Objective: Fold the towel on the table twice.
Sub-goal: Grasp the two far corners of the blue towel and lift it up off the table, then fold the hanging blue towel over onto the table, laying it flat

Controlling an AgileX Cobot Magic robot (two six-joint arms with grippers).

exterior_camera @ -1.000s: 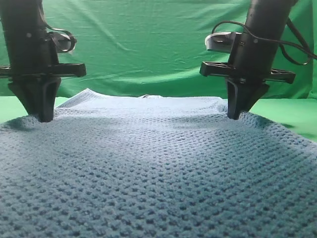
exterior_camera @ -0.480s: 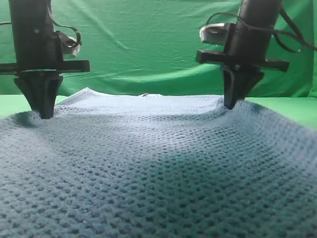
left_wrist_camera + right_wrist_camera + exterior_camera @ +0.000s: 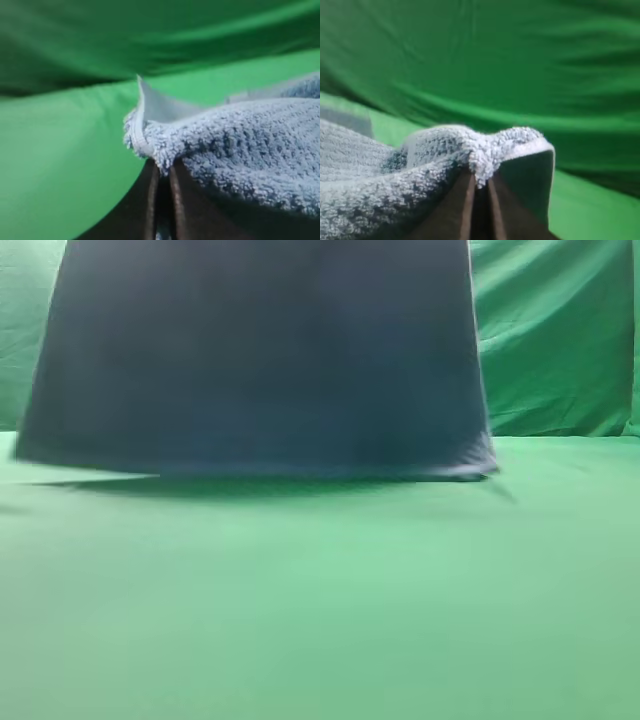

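The towel [image 3: 260,360] hangs lifted in the exterior high view as a dark blurred sheet. Its lower edge hovers just above the green table [image 3: 320,620]. Both arms are hidden behind or above it there. In the left wrist view my left gripper [image 3: 162,175] is shut on a blue-grey towel corner [image 3: 150,142] with pale trim. In the right wrist view my right gripper [image 3: 480,182] is shut on another bunched towel corner [image 3: 480,155]. Both corners are held up off the table.
The wrinkled green fabric backdrop [image 3: 560,340] stands behind the table. The table surface shows bare green in front of the hanging towel.
Both grippers have lifted the towel's far corners up. The towel, which lay flat over the foreground, now hangs as a raised sheet and the table in front is uncovered.
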